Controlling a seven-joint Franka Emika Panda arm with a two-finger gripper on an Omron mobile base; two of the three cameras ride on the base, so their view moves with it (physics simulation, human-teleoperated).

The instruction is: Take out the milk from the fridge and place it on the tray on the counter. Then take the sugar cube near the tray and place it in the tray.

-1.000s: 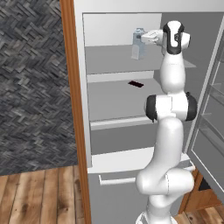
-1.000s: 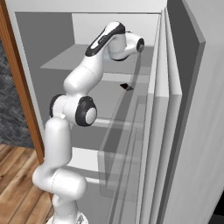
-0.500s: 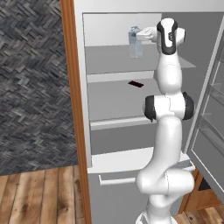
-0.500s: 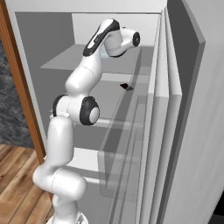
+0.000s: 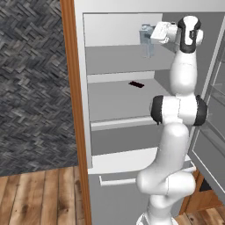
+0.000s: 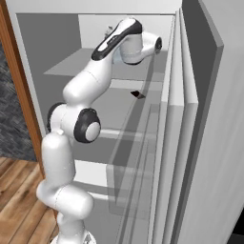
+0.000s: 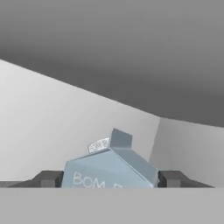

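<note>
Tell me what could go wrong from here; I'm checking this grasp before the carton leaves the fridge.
1. The fingers flank the milk near its sloped gabled top, so the carton may slip or tilt when lifted further.
2. The milk is held just above the fridge's top shelf; pulling it out could drag it over the shelf and tip it.

Arm stands near-vertical from the base, elbow stacked over shoulder, wrist bent forward at the top. Tool (image 5: 148, 36) held level, fingers (image 7: 49, 178) set apart either side of a carton.
</note>
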